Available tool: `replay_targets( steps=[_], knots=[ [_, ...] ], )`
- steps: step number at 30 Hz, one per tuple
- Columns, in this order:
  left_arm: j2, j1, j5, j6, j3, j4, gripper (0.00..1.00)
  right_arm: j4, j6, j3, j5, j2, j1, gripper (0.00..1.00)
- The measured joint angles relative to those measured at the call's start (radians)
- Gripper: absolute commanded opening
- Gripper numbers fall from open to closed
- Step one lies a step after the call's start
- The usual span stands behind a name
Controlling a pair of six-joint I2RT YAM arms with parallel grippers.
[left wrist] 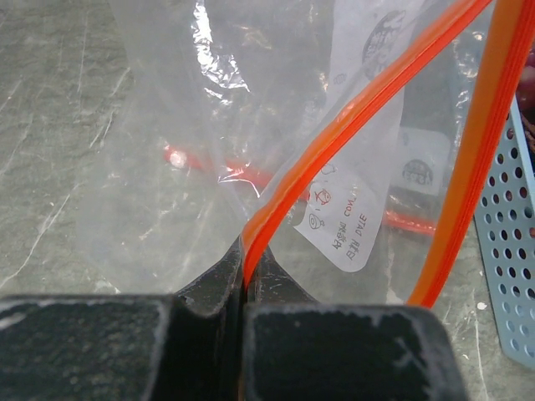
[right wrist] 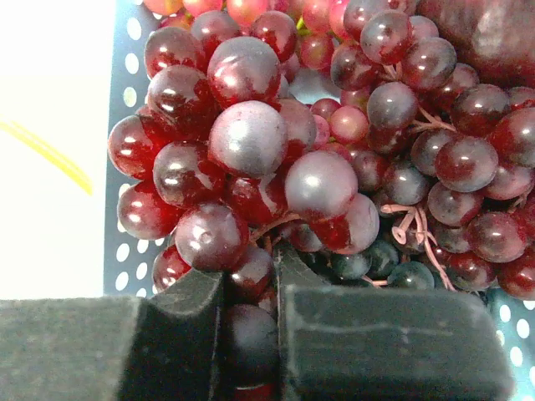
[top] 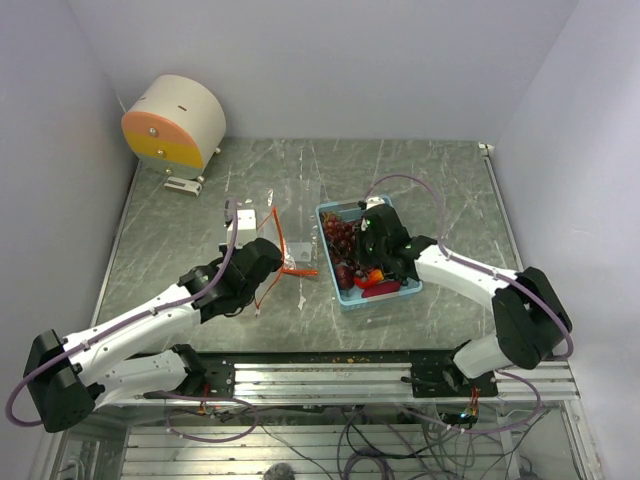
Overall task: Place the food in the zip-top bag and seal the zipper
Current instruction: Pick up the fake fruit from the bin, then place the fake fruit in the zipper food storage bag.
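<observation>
- Left pincer (left wrist: 248, 271) clenched on the thin orange-red zipper strip (left wrist: 334, 142) of the clear crinkly plastic bag (left wrist: 167, 125), on the grey marble counter (left wrist: 50, 125).
- Bag's white label (left wrist: 351, 225): reversed print, "DATE" legible.
- Right pincer (right wrist: 251, 288) grasps the dark red grape cluster (right wrist: 251, 150) inside the light blue perforated tray (right wrist: 125, 259), right of the bag.

grapes (right wrist: 251, 142) dark red | zipper (left wrist: 478, 117) orange-red | tray (left wrist: 506, 217) light blue, perforated

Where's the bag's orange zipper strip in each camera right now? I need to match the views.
Top external: zipper left of centre, beside the blue tray.
Left wrist: runs from the left gripper, which pinches it, diagonally to upper right.
Right wrist: a short, pale streak at the left edge; grapes fill most of the view.
Shared landmark: the perforated blue tray, in all three.
</observation>
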Motion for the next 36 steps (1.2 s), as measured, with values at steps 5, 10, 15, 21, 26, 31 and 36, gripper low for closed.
replay_targets(
  steps=[5, 10, 15, 21, 26, 31, 36],
  knots=[
    [-0.010, 0.000, 0.006, 0.000, 0.000, 0.000, 0.07, -0.043, 0.000, -0.002, 0.002, -0.061, 0.002, 0.00],
    [0.000, 0.000, 0.009, 0.000, 0.000, 0.000, 0.07, -0.146, -0.021, 0.021, -0.045, -0.209, 0.002, 0.00],
    [-0.014, 0.000, 0.018, 0.000, 0.000, 0.001, 0.07, -0.184, -0.048, 0.108, -0.161, -0.343, 0.002, 0.00],
    [-0.041, 0.000, 0.027, 0.000, 0.000, 0.006, 0.07, -0.136, -0.061, 0.122, -0.402, -0.411, 0.003, 0.00],
    [-0.042, 0.000, 0.035, 0.001, 0.000, 0.021, 0.07, -0.014, -0.033, 0.061, -0.645, -0.407, 0.003, 0.00],
    [-0.035, 0.000, 0.041, 0.001, 0.000, 0.051, 0.07, 0.122, 0.010, 0.008, -0.809, -0.396, 0.034, 0.00],
    [-0.005, 0.000, 0.046, 0.002, 0.000, 0.072, 0.07, 0.247, 0.053, -0.021, -0.871, -0.372, 0.066, 0.00]
  ],
)
